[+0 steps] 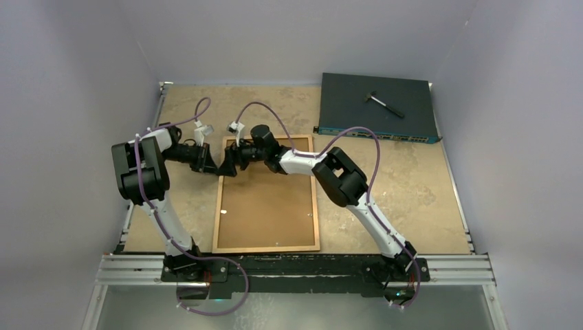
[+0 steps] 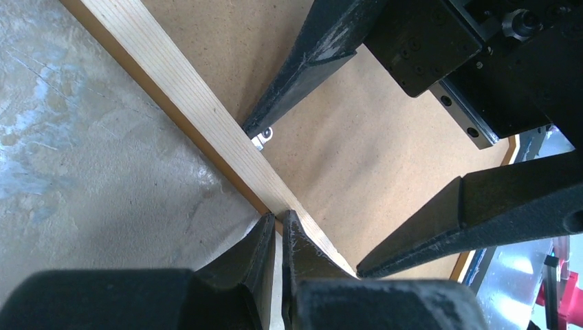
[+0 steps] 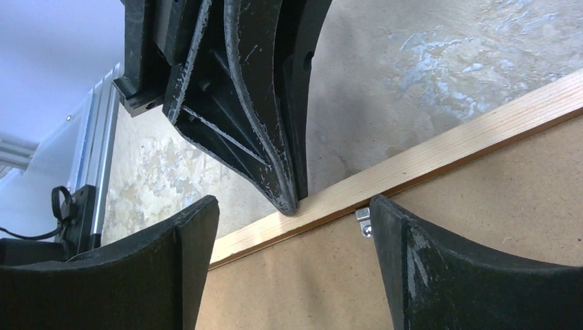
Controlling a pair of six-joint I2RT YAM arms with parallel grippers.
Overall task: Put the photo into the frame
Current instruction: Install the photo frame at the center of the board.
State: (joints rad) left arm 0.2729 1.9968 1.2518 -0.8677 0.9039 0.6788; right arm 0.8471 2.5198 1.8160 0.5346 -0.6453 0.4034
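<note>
Wooden frame [image 1: 267, 249] lies face down on the tabletop [image 1: 412, 185]; left hand [image 2: 278, 220], shut and empty, seems to pin its upper-left rail while right hand [image 1: 232, 163], wide open and empty, has one finger at a metal tab [image 3: 364, 221]; photo not visible

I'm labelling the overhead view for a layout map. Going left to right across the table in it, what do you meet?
Left arm → frame → dark flat box.

Plain pale lavender walls [image 1: 69, 69] enclose a mottled beige tabletop [image 1: 426, 179], with an aluminium rail [image 1: 454, 268] along its near edge.
</note>
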